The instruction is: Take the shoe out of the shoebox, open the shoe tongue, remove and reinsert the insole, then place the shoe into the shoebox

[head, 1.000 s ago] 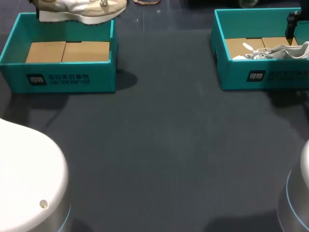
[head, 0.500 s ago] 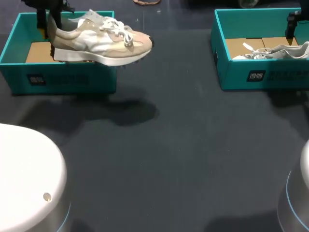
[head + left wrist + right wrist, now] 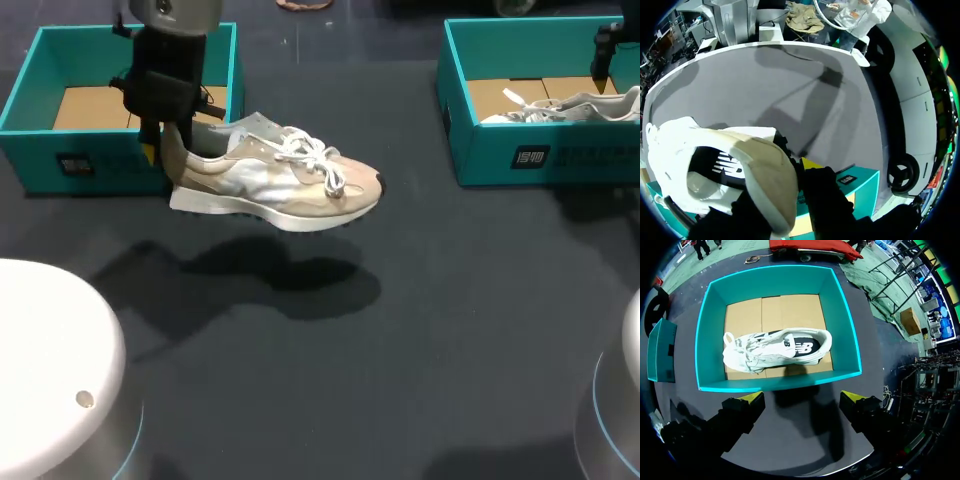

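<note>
A beige and white sneaker (image 3: 275,185) hangs above the dark table, just in front of the empty left teal shoebox (image 3: 130,165). My left gripper (image 3: 165,150) is shut on its heel collar. In the left wrist view the heel (image 3: 747,175) fills the space at the gripper (image 3: 790,170), and one yellow fingertip (image 3: 810,163) shows behind it. A second white shoe (image 3: 775,350) sits upright in the right teal shoebox (image 3: 780,382). My right gripper (image 3: 804,399) hovers open above that box's near wall, holding nothing.
The right shoebox (image 3: 480,150) stands at the table's far right, the left one at the far left, both lined with brown cardboard. The sneaker's shadow falls on the dark table (image 3: 400,330) beneath it. My arms' white bases rise at both near corners.
My left arm carried the sneaker out from over the left box, forward, rightward and lower, over the table. The right arm has stayed still.
</note>
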Controlling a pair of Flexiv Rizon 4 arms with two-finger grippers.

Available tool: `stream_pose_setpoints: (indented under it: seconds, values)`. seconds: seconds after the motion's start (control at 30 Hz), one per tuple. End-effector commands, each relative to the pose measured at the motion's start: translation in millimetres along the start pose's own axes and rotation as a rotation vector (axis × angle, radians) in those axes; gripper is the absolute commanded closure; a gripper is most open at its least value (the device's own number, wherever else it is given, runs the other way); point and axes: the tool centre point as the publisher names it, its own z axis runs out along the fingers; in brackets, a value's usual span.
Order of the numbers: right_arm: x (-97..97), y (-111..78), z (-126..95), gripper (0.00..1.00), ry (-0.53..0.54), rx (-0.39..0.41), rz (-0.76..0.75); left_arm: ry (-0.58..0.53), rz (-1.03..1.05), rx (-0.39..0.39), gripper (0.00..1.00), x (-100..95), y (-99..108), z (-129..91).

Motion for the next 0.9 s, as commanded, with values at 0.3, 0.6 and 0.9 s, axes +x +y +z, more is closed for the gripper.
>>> stream_pose_setpoints:
  seconds: [0.3, 0.6, 0.9]
  values:
    - [0.1, 0.0, 0.2, 0.00, 0.000, -0.001, 0.000, -0.033, 0.010, -0.262, 1.00, -5.9, -3.2, 6.3]
    - [0.1, 0.0, 0.2, 0.00, 0.000, -0.001, 0.000, -0.023, 0.043, -0.238, 1.00, -76.8, -23.7, 38.5]
    - [0.1, 0.0, 0.2, 0.00, 0.000, -0.001, 0.000, -0.046, 0.040, -0.226, 1.00, -110.6, -32.0, 45.3]
